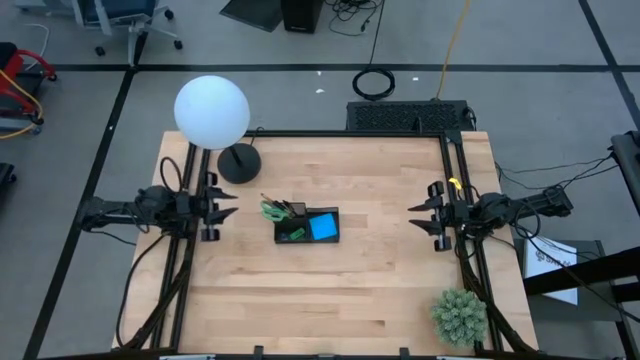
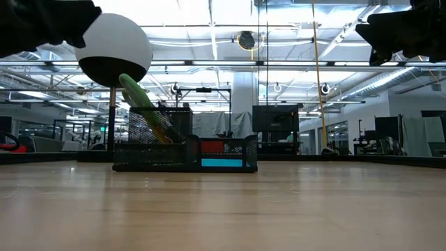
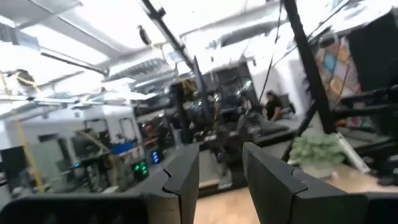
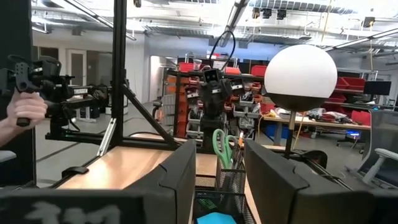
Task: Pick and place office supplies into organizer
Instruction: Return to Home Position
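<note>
Looks basically done on the pick-and-place side. Can't spot any loose office supplies on the bare wood of the table (image 1: 330, 300) from above. Found the black organizer (image 1: 306, 226) mid-table, a touch toward the left edge, loaded: green-handled scissors (image 1: 272, 210) sticking up tilted out of the taller compartment, blue sticky-note pad (image 1: 323, 227) flat in the lower one, plus something small and green beside the pad, too small to name. Can make out a pen or pencil in there. Judging arm parking as the only thing left. Reading left gripper (image 1: 228, 205) as hovering at the left edge, raised off the wood, aimed inward, fingers apart, empty. Same for right gripper (image 1: 417, 216) at the right edge: raised, aimed inward, fingers apart, nothing between. Both well apart from the organizer. Also noting globe lamp (image 1: 212, 110) by the far-left corner and potted plant (image 1: 459, 316) at the near-right corner, neither in play.
</note>
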